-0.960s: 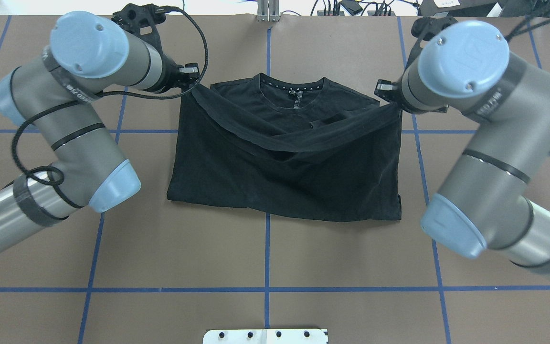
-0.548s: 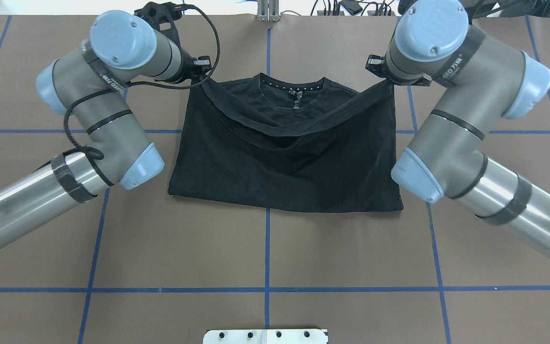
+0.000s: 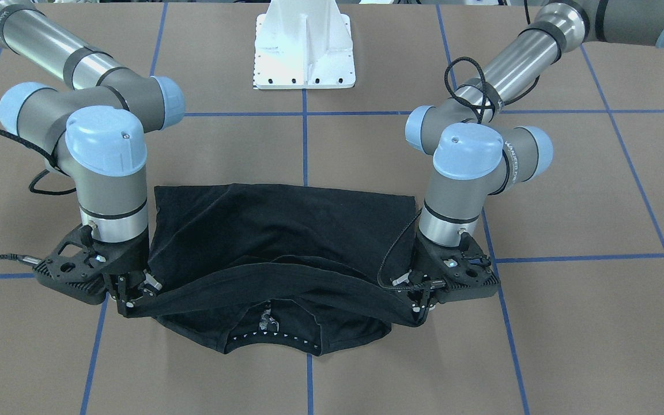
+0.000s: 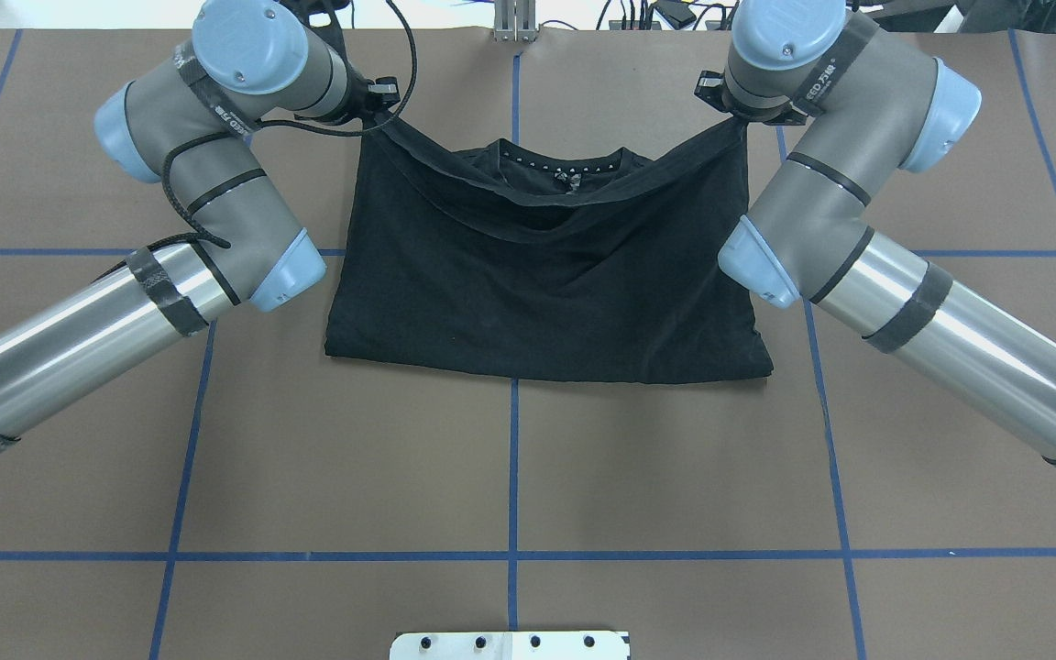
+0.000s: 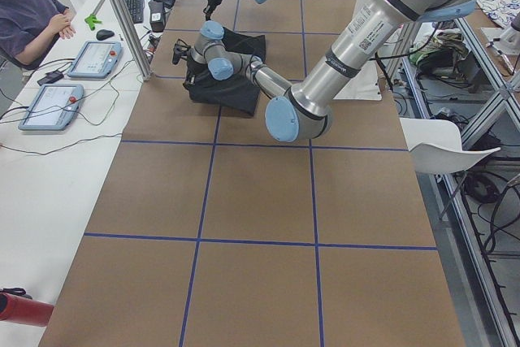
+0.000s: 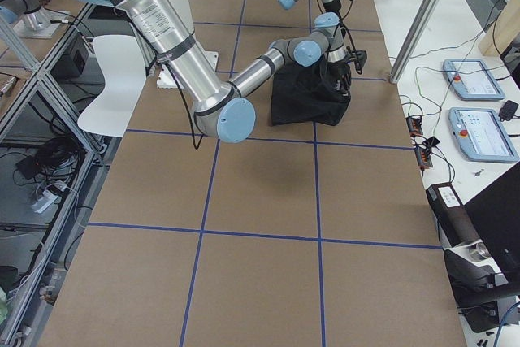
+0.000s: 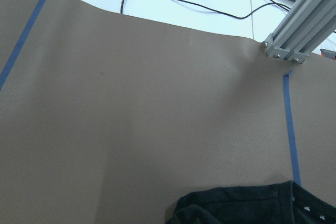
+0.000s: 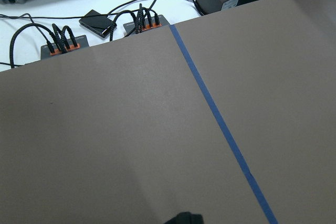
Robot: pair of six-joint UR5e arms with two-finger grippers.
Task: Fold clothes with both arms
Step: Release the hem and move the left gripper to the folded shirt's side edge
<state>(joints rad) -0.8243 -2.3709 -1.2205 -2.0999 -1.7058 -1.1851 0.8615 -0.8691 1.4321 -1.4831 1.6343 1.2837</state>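
The black T-shirt point(image 4: 537, 293) lies plain side up on the brown table, its collar point(image 4: 565, 165) at the far edge. My left gripper point(image 4: 379, 117) is shut on one corner of the lifted hem, and my right gripper point(image 4: 737, 124) is shut on the other. The hem sags between them just above the collar. In the front-facing view the left gripper point(image 3: 418, 308) and right gripper point(image 3: 130, 305) hold the hem band over the shirt point(image 3: 286, 230), with the collar point(image 3: 274, 337) showing below it. The logo print is hidden. The left wrist view shows the shirt's collar edge point(image 7: 247, 208).
The white pedestal base point(image 3: 303, 52) stands at the robot's side of the table. Blue tape lines point(image 4: 513, 458) cross the brown surface. An aluminium post point(image 7: 302, 24), cables and teach pendants point(image 6: 479, 132) lie past the far edge. An operator point(image 5: 32, 14) sits beside the table.
Both grippers have carried the hem farther away from the robot, from the shirt's chest to its collar line. The folded layer now covers most of the shirt. The near fold edge has slid slightly farther.
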